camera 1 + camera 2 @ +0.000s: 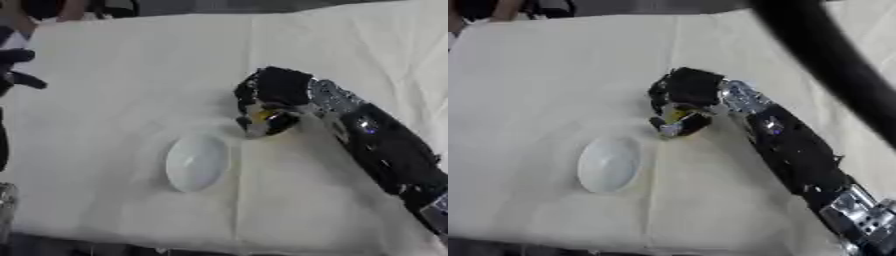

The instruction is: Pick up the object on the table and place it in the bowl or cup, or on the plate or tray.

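Showing only leftward: left hand (16, 65), beyond right hand (273, 97) and bowl (196, 162).

- The right hand (686, 97) reaches in from the lower right, its fingers curled round a small yellowish object (677, 115)
- A white bowl (609, 164) sits on the cloth-covered table (553, 75), just below and left of the hand, apart from it
- A dark blurred bar (824, 55) crosses the upper right corner
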Robot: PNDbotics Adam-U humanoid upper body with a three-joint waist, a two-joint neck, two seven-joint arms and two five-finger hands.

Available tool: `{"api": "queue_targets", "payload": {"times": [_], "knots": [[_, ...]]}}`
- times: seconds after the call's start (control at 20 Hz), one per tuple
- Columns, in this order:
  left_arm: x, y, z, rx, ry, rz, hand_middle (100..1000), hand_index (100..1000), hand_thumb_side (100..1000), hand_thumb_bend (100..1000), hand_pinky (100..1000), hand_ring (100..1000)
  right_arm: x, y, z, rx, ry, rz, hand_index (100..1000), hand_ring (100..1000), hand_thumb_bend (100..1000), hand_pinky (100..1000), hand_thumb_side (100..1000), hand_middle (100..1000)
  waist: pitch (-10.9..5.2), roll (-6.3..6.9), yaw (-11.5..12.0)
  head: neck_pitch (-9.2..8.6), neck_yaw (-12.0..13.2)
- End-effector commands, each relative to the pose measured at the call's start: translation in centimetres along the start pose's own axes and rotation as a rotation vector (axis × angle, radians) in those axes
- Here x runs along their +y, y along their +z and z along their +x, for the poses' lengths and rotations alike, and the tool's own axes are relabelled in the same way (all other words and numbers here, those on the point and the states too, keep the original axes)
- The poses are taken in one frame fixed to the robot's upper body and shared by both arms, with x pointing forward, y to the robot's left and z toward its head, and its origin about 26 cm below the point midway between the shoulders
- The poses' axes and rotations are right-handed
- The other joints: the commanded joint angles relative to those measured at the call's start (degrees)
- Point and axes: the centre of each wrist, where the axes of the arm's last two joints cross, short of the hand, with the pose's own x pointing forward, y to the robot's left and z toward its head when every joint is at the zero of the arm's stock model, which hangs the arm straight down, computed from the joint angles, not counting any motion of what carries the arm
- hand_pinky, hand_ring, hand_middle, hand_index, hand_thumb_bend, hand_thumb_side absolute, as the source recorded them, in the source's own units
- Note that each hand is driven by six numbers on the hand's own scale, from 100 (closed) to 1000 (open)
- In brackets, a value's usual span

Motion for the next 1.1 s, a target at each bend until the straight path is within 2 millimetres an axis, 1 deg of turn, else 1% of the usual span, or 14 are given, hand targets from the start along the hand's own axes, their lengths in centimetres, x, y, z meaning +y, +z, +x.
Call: {"api": "queue_targets", "payload": {"times": [0.05,0.15,0.25,0.5,0.55,0.6,0.65,0.7,0.8,0.9,1.1], "knots": [[0.5,-0.3,0.4,-0.020,-0.013,0.007,787,815,875,262,475,711,-1.5,0.0,-0.2,0.065,-0.031,-0.099,498,257,100,100,679,350,-0.35,0.58,0.3,-0.02,-0.4],[0.4,-0.3,0.4,-0.020,-0.008,0.012,787,815,875,261,475,711,-1.8,0.1,-0.1,0.104,-0.064,-0.153,517,250,100,100,681,345,0.06,1.43,0.5,-0.02,-0.7],[0.4,-0.2,0.5,-0.020,-0.008,0.014,787,816,875,261,476,711,-2.0,0.3,0.0,0.124,-0.084,-0.173,541,276,100,100,703,364,0.31,1.94,0.7,-0.02,-0.9],[0.5,-0.2,0.5,-0.019,-0.010,0.014,787,816,875,260,475,711,-1.8,0.8,0.0,0.103,-0.067,-0.089,584,354,100,100,734,438,0.53,2.02,0.6,-0.02,-0.9],[0.5,-0.2,0.5,-0.019,-0.011,0.013,787,816,875,260,475,711,-1.6,0.9,0.1,0.091,-0.056,-0.061,598,382,100,100,742,460,0.59,1.98,0.6,-0.02,-0.9],[0.5,-0.2,0.5,-0.021,-0.013,0.012,787,815,875,261,475,711,-1.3,1.1,0.1,0.078,-0.045,-0.023,609,407,100,102,749,480,0.66,1.90,0.6,-0.02,-0.9],[0.5,-0.2,0.6,-0.022,-0.014,0.011,787,815,875,260,476,711,-1.0,1.3,0.1,0.066,-0.034,0.010,616,419,100,125,752,489,0.72,1.83,0.6,-0.02,-0.9],[0.6,-0.3,0.6,-0.025,-0.016,0.009,787,815,875,260,476,711,-0.5,1.5,0.2,0.048,-0.018,0.066,642,460,100,201,763,532,0.78,1.71,0.6,-0.02,-0.9],[0.6,-0.4,0.7,-0.030,-0.018,0.005,787,816,875,261,476,711,0.8,2.1,0.3,0.009,0.012,0.180,662,494,100,271,768,579,0.86,1.43,0.6,-0.02,-1.0],[0.6,-0.4,0.7,-0.032,-0.020,0.004,787,816,875,261,476,711,2.1,2.6,0.3,-0.014,0.028,0.259,666,501,100,286,768,589,0.93,1.21,0.7,-0.02,-0.9],[0.7,-0.5,0.8,-0.037,-0.025,-0.001,787,816,874,260,477,711,3.8,3.4,0.1,-0.037,0.039,0.334,671,507,100,298,771,594,1.08,0.85,0.7,-0.02,-0.7]]}}
